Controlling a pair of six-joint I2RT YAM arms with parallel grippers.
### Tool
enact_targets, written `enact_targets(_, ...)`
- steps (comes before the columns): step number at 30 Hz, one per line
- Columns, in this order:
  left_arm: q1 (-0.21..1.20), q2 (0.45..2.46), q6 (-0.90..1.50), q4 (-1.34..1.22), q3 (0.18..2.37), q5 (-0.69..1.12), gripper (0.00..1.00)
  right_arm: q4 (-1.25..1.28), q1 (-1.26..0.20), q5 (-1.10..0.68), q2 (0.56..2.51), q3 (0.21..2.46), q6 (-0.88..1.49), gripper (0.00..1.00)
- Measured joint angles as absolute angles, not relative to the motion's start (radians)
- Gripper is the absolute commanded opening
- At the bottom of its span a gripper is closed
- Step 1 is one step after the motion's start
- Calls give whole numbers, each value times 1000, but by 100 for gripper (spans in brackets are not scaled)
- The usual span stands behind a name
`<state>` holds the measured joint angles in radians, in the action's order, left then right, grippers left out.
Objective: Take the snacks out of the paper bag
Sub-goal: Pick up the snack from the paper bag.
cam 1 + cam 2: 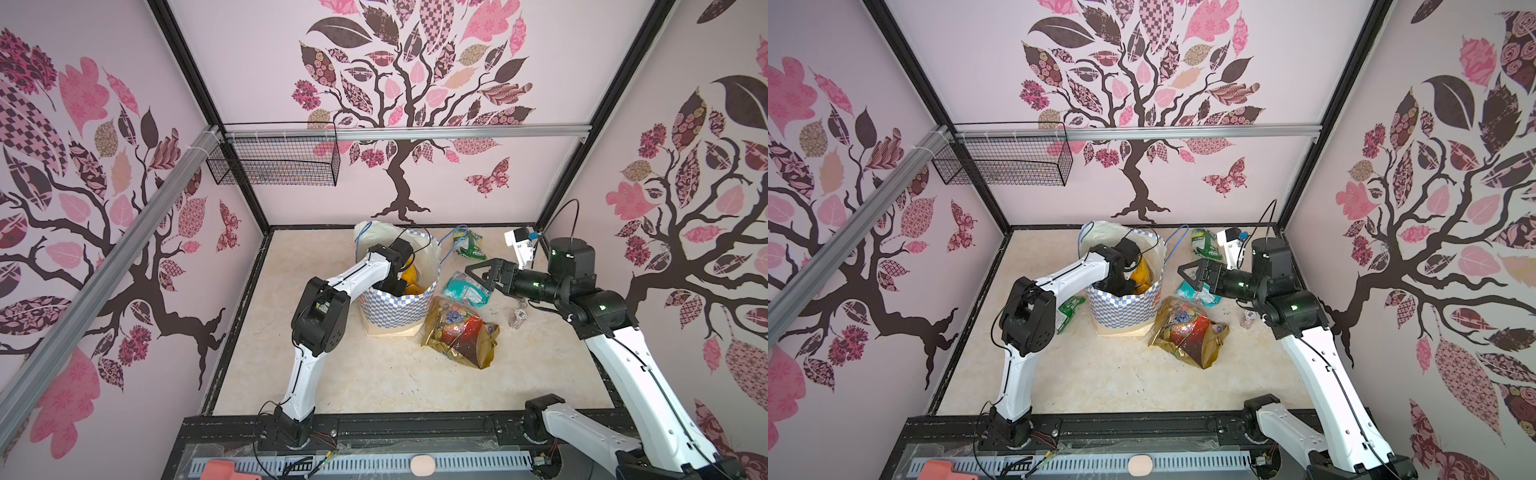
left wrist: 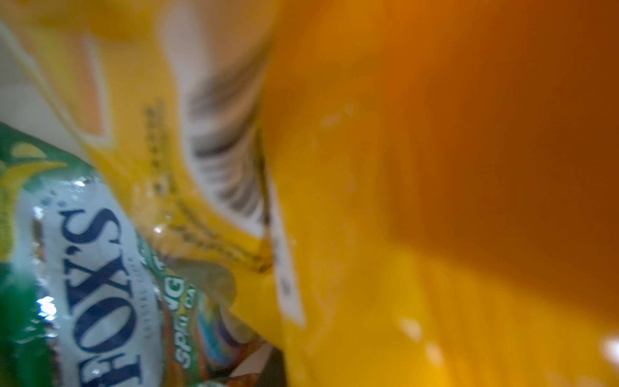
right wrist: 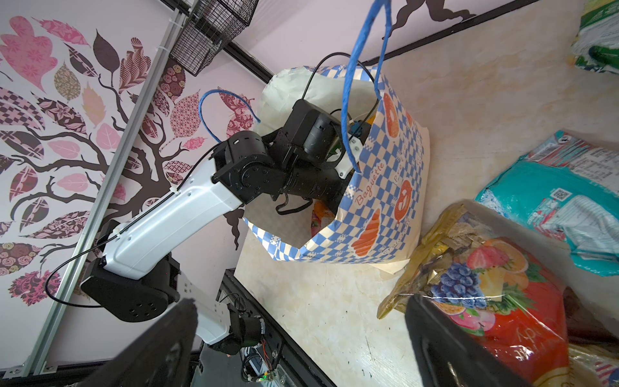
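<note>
Left tool, clenched deep inside the upright blue-and-white checked paper bag, seemingly grips the crinkly orange-yellow packet; right tool hangs released, standing clear

"FOX'S" on the green packet; "Baguette" on the paper bag

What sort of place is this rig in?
Probably an enclosed robot test booth, not a home: tree-print wall panels in a black frame, left arm and right arm mounted on a front rail, marble-look tabletop.
</note>
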<state>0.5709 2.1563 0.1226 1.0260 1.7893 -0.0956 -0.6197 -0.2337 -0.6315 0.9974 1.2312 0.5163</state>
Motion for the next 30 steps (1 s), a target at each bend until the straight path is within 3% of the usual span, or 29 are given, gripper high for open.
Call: enact_targets(30,589,1890,124,1074,1790,-134,0,-616,-234,-623,997,1231,542,100)
